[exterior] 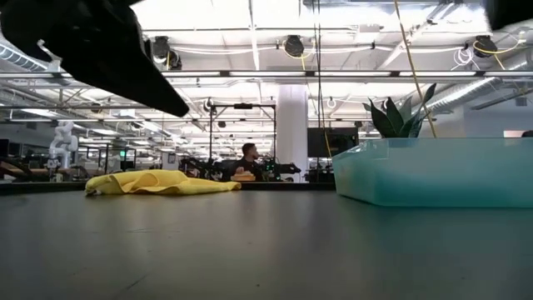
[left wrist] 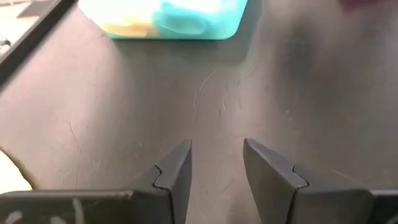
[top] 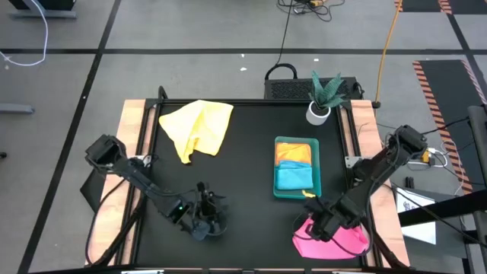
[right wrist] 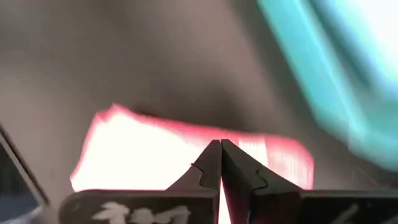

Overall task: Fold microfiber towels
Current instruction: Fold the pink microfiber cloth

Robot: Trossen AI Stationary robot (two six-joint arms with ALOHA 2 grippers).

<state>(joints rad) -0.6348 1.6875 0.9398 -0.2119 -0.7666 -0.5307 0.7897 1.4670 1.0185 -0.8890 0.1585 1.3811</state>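
A crumpled yellow towel [top: 199, 128] lies at the far left of the black table top; the low view shows this yellow towel [exterior: 158, 182] flat on the table. A green tray [top: 313, 183] right of centre holds a folded yellow towel [top: 294, 152] and a folded light blue towel [top: 294, 178]. A folded pink towel [top: 346, 242] lies at the near right corner. My right gripper [top: 318, 228] is shut and points steeply down over the pink towel [right wrist: 143, 155]. My left gripper [top: 209, 227] is open over bare table at the near middle, facing the tray [left wrist: 230, 31]. My right gripper [right wrist: 220, 144] points its shut fingertips down over the pink towel's left part [right wrist: 186, 149]. I cannot tell whether they touch it. The towel lies flat on the table.
A potted plant [top: 323, 99] stands at the far edge behind the tray. Wooden rails [top: 137, 144] run along the table's left and right sides. Bare black table lies between the yellow towel, the tray and my left gripper [left wrist: 217, 144]. A person sits far off in the room [exterior: 246, 162].
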